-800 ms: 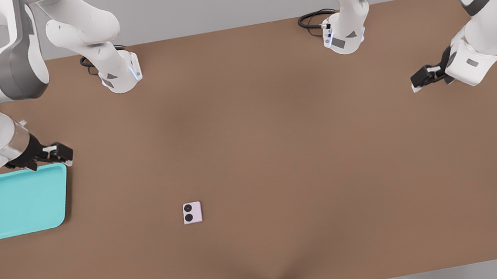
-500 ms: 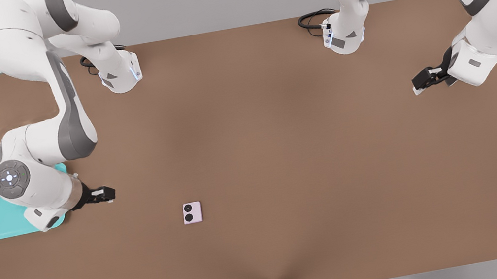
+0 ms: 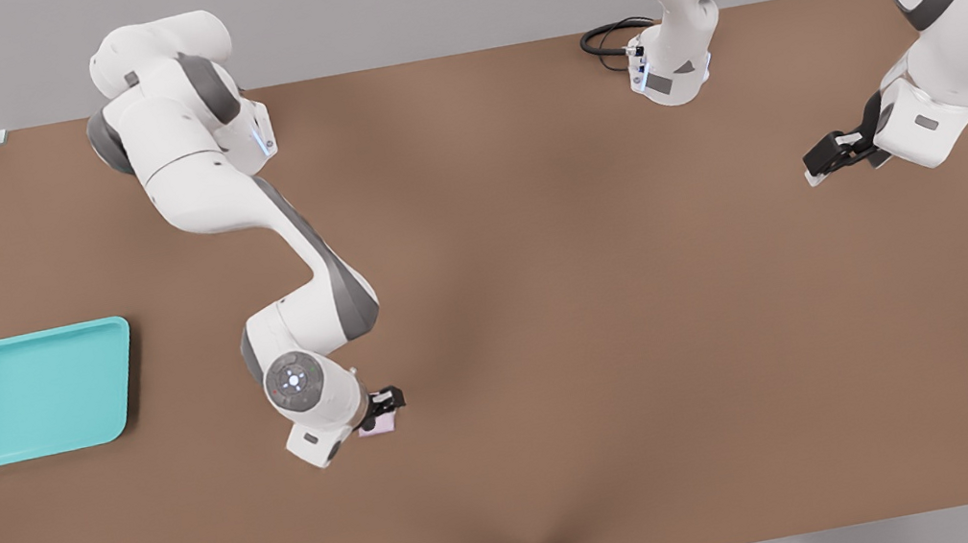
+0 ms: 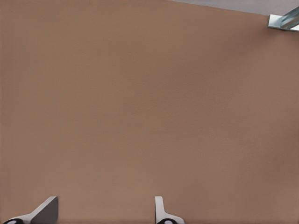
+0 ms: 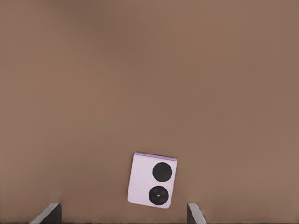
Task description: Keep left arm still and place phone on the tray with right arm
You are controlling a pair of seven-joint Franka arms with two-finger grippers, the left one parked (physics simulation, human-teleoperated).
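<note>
— Hand [image 3: 386,404] where? State?
— Low over the phone [image 5: 153,180], fingers [image 5: 47,214] spread wide to either side, gripping nothing

— Phone?
— Flat on the worktop [image 3: 607,310], lenses up, nearer the front edge than the back

— Tray [image 3: 43,392]?
— Well apart, by the worktop's edge on the front view's left

Brown table [image 3: 607,310] bears teal tray [image 3: 45,392] and pink phone [image 5: 153,180].

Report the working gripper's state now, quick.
Right arm's gripper: open, holding nothing, hovering over the phone, which lies on the table.
</note>
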